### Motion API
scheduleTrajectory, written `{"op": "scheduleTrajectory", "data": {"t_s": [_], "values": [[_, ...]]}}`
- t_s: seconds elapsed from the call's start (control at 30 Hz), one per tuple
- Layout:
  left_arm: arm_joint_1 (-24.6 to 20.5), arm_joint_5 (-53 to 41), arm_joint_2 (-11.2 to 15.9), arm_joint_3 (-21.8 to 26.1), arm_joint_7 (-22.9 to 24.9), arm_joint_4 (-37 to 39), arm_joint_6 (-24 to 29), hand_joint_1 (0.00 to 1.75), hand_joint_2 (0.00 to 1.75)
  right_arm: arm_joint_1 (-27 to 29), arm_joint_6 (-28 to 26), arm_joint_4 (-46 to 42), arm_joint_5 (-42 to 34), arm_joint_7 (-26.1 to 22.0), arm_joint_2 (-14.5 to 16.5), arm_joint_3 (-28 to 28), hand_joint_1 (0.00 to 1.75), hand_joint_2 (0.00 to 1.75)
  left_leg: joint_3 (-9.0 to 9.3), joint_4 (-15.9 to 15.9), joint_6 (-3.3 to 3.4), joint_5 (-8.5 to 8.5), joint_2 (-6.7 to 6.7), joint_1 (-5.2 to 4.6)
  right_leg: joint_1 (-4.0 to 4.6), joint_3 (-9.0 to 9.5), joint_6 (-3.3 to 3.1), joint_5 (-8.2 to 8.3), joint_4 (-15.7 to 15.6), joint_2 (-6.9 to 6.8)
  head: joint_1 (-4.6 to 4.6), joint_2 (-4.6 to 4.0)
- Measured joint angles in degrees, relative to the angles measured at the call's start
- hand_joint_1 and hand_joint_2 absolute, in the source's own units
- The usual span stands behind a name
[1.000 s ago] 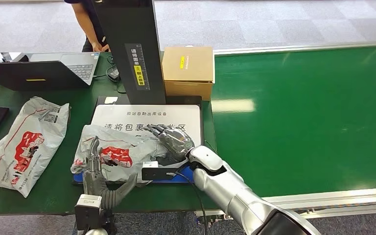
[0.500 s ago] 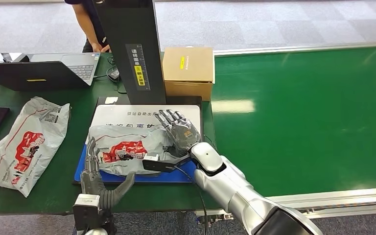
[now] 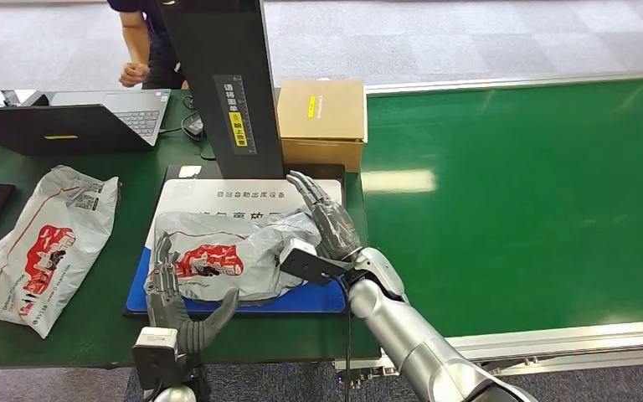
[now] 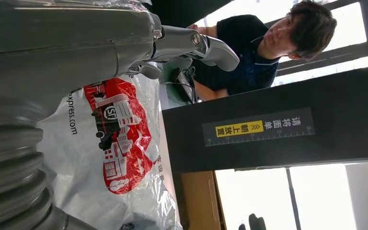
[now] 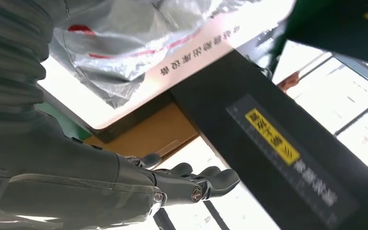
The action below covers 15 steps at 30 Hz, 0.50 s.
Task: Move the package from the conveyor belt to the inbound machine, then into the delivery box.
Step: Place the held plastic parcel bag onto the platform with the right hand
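Note:
The grey package (image 3: 218,255) with red print lies flat on the white and blue plate (image 3: 251,194) of the inbound machine, in front of its black column (image 3: 222,84). My right hand (image 3: 322,219) is open at the package's right end, fingers stretched out toward the column, with nothing in it. My left hand (image 3: 172,293) is open with its fingers spread at the package's near left corner. In the left wrist view the package (image 4: 110,143) lies just past my left hand (image 4: 76,52). In the right wrist view the package (image 5: 124,38) lies beside my right hand (image 5: 182,184).
A closed cardboard box (image 3: 321,117) stands behind the plate, right of the column. A second grey package (image 3: 42,243) lies on the table at the left, with a laptop (image 3: 84,121) behind it. A person (image 3: 146,50) stands at the back. The green conveyor belt (image 3: 519,193) stretches to the right.
My right hand has come off the top of the package and moved right and back, fingers stretched out. The package has slid further onto the plate. The person's hand has moved to the left.

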Motion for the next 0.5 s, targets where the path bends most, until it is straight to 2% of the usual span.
{"op": "scheduleTrajectory", "data": {"t_s": [0.5], "values": [[-0.5,0.6,0.5,-1.6,0.0,0.9,1.2,0.0,1.75,0.9,1.3,-2.3,-2.7,-1.6,0.0,-2.8,0.0,1.75,-0.01,0.0,0.0,0.0,0.0,0.0,0.0,-0.01,0.0,0.0,0.0,0.0,0.0,0.0]]}}
